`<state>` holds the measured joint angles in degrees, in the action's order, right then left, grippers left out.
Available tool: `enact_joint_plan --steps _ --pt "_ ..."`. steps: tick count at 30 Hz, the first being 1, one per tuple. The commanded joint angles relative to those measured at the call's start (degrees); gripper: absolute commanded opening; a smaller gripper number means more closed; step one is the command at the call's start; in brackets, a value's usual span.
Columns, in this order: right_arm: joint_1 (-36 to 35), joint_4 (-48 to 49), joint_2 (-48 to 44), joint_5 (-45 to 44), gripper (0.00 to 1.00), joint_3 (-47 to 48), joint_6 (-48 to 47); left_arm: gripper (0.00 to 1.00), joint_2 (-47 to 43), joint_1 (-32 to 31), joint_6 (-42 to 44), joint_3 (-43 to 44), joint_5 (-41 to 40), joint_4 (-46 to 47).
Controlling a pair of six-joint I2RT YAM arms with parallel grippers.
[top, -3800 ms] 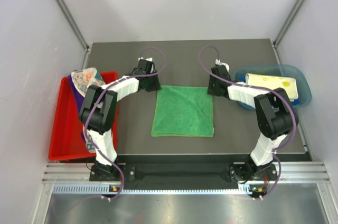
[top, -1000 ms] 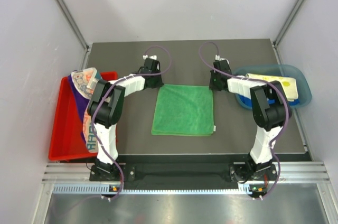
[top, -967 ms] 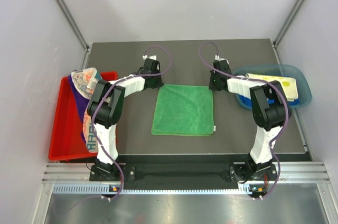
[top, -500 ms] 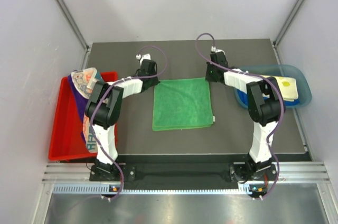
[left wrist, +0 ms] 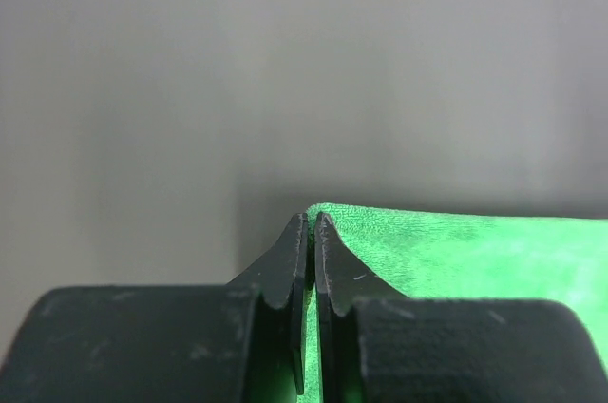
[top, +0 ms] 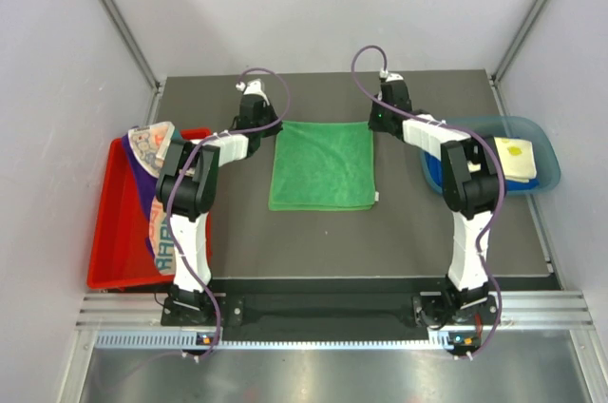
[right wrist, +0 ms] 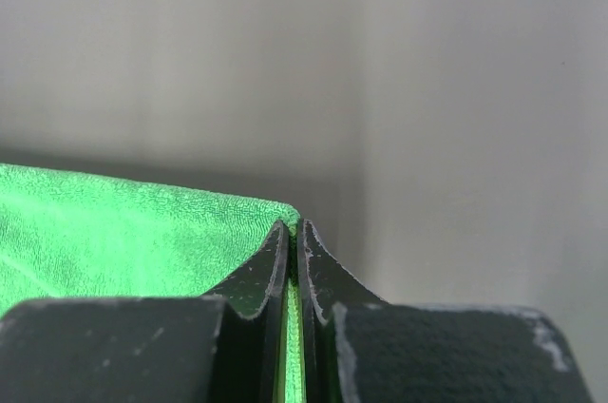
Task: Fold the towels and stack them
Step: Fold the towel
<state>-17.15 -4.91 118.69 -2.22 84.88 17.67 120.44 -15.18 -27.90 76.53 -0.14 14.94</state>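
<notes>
Two arms [top: 188, 256] rise from their bases at the near edge of the table [top: 237, 251] and reach toward its far half. Between them I see the green towel [top: 323, 165] lying flat on the dark surface, roughly square, its near edge well apart from the bases. At the table's left side, the red tray [top: 100, 260] holds a heap of towels [top: 152, 151], among them one purple and one white with orange lettering. At the right side, the blue bin [top: 549, 161] holds a pale yellow towel [top: 513, 156]. At the green towel's far left corner, the left gripper [left wrist: 311, 222] has its fingers pressed together on the cloth, and the wrist view shows green fabric between them. At the far right corner, the right gripper [right wrist: 292, 229] is likewise clamped on the cloth, with a green sliver in the slit.
</notes>
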Motion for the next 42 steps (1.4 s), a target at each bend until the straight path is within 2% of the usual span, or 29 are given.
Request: enact_joint_plan --steps 1,11,22,33,42 --pt "1.32 4.47 -0.13 1.25 0.00 3.45 -1.50 0.00 -1.70 0.85 1.36 -0.50 4.62 10.54" --pt "1.15 10.88 -7.06 1.95 0.00 -5.15 -0.62 0.00 -7.94 1.64 1.97 -6.04 8.49 13.36" --pt "0.54 15.54 -17.69 4.41 0.00 -20.62 1.84 0.00 -16.55 1.47 -0.84 -18.78 12.44 17.84" --pt "-1.05 20.20 -26.40 5.47 0.00 -35.29 5.27 0.00 -24.81 1.29 -3.21 -31.35 11.31 19.60" --pt "-5.44 20.55 -34.57 2.84 0.00 -42.78 6.23 0.00 -32.02 0.41 -4.71 -39.61 10.07 20.30"
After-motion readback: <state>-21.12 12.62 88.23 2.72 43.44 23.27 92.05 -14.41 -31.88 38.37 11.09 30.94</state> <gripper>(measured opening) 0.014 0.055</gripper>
